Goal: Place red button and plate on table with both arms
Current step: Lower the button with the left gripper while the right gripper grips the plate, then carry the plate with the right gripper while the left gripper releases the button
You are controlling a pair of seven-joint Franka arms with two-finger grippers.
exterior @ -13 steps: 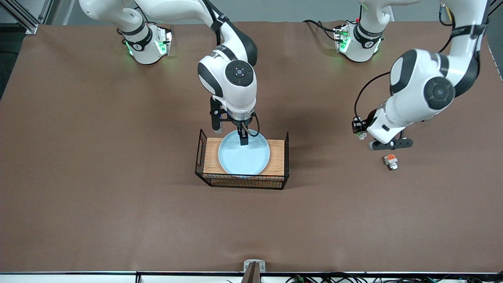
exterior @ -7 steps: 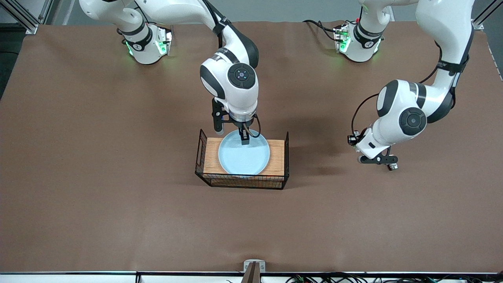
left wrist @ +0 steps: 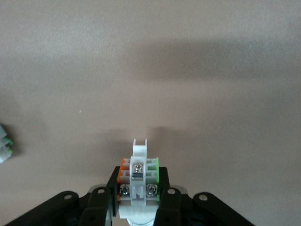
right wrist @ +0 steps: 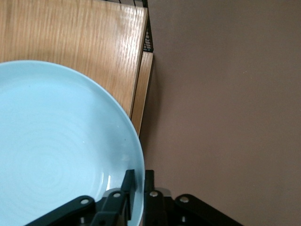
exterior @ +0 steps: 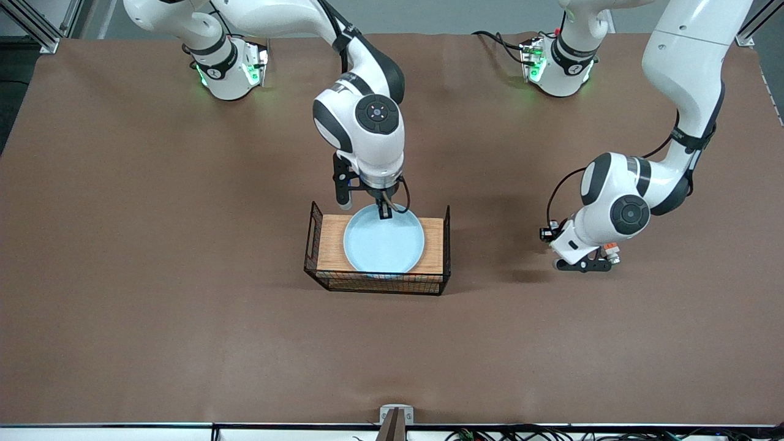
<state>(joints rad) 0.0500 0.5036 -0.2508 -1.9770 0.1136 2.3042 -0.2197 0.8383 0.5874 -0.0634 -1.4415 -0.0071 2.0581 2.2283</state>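
- The wide, flat worktop [exterior: 153, 275], covered in plain matte brown sheet, carries everything; nothing on its cover has shifted over the last second.
- The wood-topped black wire rack [exterior: 331, 242] stands mid-worktop. Its top is glossy, grained timber; its sides are thin mesh.
- The round, shallow, pale blue glossy plate [exterior: 384, 239] was lying flat on the rack a second ago. It now looks drawn slightly toward the left arm's end. In my judgement the lift off the rack has not yet begun.
- The right pincer [exterior: 384, 211] is closing on the plate's rim at the edge farthest from the front camera, one finger inside the dish and one outside.
- The left pincer [exterior: 585, 264] has dropped from hovering to worktop level, toward the left arm's end.
- The small white-grey push-button part, with orange and green side marks and metal screws, now sits pinched between the left pincer's fingers [left wrist: 170, 202]. Pickup looks done; placing remains.
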